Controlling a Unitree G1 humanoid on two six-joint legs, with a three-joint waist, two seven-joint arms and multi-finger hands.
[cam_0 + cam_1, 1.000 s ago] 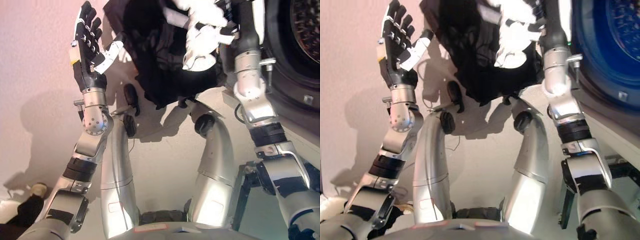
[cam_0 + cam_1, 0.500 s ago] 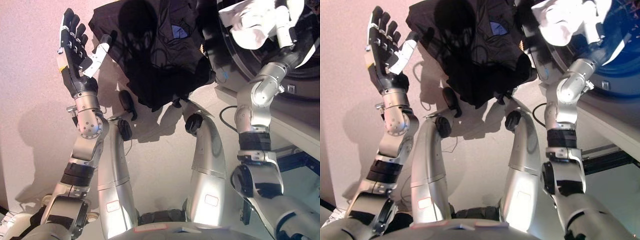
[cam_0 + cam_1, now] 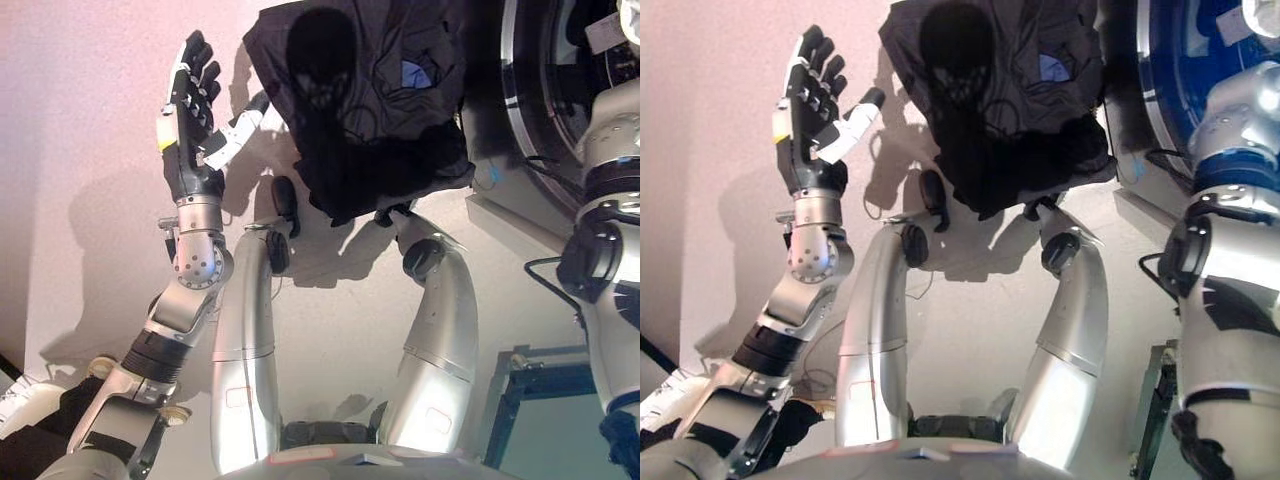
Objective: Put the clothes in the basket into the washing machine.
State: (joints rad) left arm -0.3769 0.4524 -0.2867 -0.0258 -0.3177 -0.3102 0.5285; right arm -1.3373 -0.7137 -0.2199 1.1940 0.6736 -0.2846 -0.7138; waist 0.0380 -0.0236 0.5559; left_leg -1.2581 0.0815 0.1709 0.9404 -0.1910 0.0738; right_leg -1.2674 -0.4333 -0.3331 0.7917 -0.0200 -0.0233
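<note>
A heap of black clothes [image 3: 370, 110] with a small blue patch lies on the floor at top centre; the basket under it is hidden. The washing machine [image 3: 510, 215] stands at the right, its dark round opening [image 3: 555, 80] facing me. My left hand [image 3: 190, 120] is raised to the left of the heap, fingers straight and apart, holding nothing. My right arm [image 3: 610, 180] rises along the right edge to the opening. Only a bit of white cloth [image 3: 625, 25] shows at its end, in the top corner. The right hand's fingers are cut off by the edge.
A dark metal frame [image 3: 515, 390] stands at the bottom right by the machine. A black and white bundle [image 3: 40, 440] lies on the floor at the bottom left. Pale floor lies to the left of the heap.
My right arm has carried the white cloth from above the black heap up and right into the machine's opening. The view has shifted. My left hand stays raised and open.
</note>
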